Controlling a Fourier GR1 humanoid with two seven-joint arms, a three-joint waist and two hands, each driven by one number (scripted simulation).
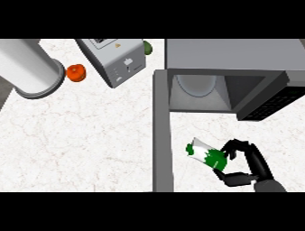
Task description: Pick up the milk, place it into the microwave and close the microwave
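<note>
The right hand comes in from the lower right edge, its black fingers and thumb curled round the milk carton, pinching it at the carton's right side. The carton is white with green patches, tilted with its top toward the upper left, and sits in front of the open microwave, between the hand and the door. The microwave door stands swung out, a long grey bar running down the view just left of the carton. Inside the cavity a pale round turntable shows. The counter is white, veined marble. Well to the left stand a grey toaster, an orange fruit and a large pale cylinder; a green object peeks out behind the toaster
</note>
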